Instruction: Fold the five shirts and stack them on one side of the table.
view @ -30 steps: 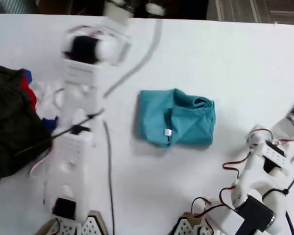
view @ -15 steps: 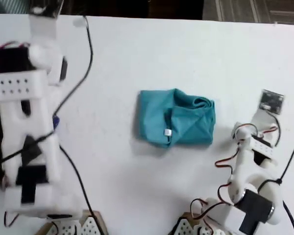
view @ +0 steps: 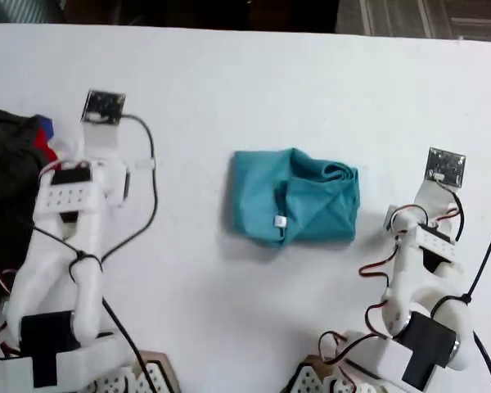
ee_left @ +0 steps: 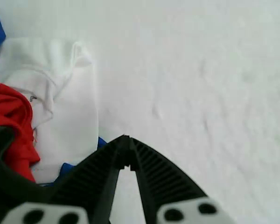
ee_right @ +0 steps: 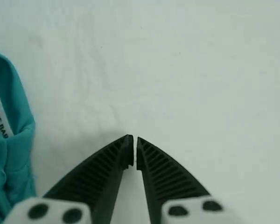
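Note:
A folded teal shirt [view: 295,196] lies at the middle of the table, a small white tag on its near edge. At the left edge sits a heap of unfolded shirts [view: 8,188]: black on top, with red, blue and white showing. My left gripper [ee_left: 129,161] is shut and holds nothing, low over bare table beside the white shirt [ee_left: 60,107] and the red shirt [ee_left: 11,126]. My right gripper [ee_right: 134,156] is shut with nothing in it, over bare table right of the teal shirt [ee_right: 9,154]. The left arm [view: 65,205] and the right arm [view: 421,254] stand folded back near the front edge.
The white table [view: 254,90] is bare behind and in front of the teal shirt. Cables [view: 143,213] trail from both arms near their bases at the front edge.
The left arm swung left from the table's far middle and drew back toward its base beside the heap. The right arm shifted a little to the left. The teal shirt stayed put.

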`<state>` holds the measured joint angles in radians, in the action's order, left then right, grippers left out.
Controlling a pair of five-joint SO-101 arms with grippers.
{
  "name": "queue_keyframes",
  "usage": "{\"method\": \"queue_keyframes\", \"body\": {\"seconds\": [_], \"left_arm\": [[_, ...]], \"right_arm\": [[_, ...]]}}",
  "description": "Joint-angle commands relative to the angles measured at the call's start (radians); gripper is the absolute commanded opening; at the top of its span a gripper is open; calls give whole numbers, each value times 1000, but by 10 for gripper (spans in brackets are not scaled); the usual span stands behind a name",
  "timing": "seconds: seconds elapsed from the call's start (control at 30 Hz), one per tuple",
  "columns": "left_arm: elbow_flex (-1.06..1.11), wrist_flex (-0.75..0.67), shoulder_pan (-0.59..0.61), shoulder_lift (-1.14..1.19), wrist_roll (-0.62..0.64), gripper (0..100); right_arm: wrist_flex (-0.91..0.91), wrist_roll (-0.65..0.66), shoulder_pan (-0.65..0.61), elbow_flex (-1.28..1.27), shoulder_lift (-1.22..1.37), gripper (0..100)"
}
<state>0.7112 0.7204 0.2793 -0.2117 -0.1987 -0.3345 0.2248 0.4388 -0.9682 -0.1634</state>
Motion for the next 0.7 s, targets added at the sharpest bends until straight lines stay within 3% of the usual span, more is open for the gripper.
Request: {"method": "queue_keyframes", "body": {"seconds": [0.0, 0.17, 0.37, 0.47, 0.67], "left_arm": [[73, -146, 6, -46, 0, 26], [170, -304, 9, -46, 0, 26], [217, -381, 2, -46, 3, 26], [245, -430, 2, -46, 77, 26], [272, -497, 2, -44, 141, 26]], "right_arm": [[-7, 8, -12, 43, 4, 24], [-7, 8, -12, 43, 4, 24], [-7, 8, -8, 44, -4, 21], [-21, 9, -18, 83, -5, 21], [-455, 9, -193, 508, 31, 23]]}}
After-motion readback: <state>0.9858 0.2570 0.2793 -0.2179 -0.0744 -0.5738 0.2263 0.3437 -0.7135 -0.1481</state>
